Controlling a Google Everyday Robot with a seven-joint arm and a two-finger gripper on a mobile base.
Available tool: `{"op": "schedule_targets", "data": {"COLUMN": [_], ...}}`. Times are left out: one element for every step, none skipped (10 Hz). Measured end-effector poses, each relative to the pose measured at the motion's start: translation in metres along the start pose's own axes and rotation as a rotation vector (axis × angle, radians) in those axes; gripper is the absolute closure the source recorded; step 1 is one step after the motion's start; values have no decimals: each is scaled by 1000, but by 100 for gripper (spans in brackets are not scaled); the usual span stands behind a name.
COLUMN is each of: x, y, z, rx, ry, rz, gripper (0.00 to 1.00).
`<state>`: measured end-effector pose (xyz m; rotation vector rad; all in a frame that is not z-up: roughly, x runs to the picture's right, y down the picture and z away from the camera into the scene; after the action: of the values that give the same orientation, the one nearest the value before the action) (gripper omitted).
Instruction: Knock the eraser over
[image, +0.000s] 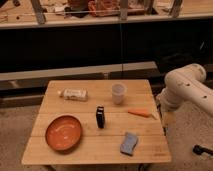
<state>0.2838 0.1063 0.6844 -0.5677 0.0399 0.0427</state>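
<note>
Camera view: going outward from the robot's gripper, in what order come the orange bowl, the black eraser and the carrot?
The gripper hangs at the table's right edge.
1. Carrot, right side.
2. Eraser, middle.
3. Bowl, front left.

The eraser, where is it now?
In the camera view the eraser stands at the table's centre, between orange bowl and carrot; the claw hangs by its right edge.

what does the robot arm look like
The arm is off-white, built of thick, rounded, tube-like segments with a smooth casing; no cables show, only small dark dots. The gripper, low at the table's right edge, looks the same off-white.
</note>
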Motion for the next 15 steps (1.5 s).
{"op": "schedule_targets", "data": {"x": [-4, -18, -32, -42, -45, -47, -49, -58, -67, -78, -78, -81, -87, -89, -95], "y": [0, -1, -2, -3, -3, -4, -3, -3, -3, -4, -3, -3, -3, -3, -5], "z": [2, 7, 11, 13, 16, 18, 21, 24, 27, 30, 32, 35, 39, 41, 42], "rx": [5, 13, 18, 23, 27, 30, 29, 29, 28, 30, 30, 32, 32, 32, 34], "ry": [1, -1, -3, -5, -3, -4, -8, -12, -16, -21, -21, -25, -31, -33, -38], "rz": [-13, -36, -54, -68, -80, -89, -101, -121, -136, -153, -157, -173, -193, -205, -219], "gripper": [20, 20, 20, 20, 20, 20, 20, 20, 20, 20, 20, 20, 20, 20, 20]}}
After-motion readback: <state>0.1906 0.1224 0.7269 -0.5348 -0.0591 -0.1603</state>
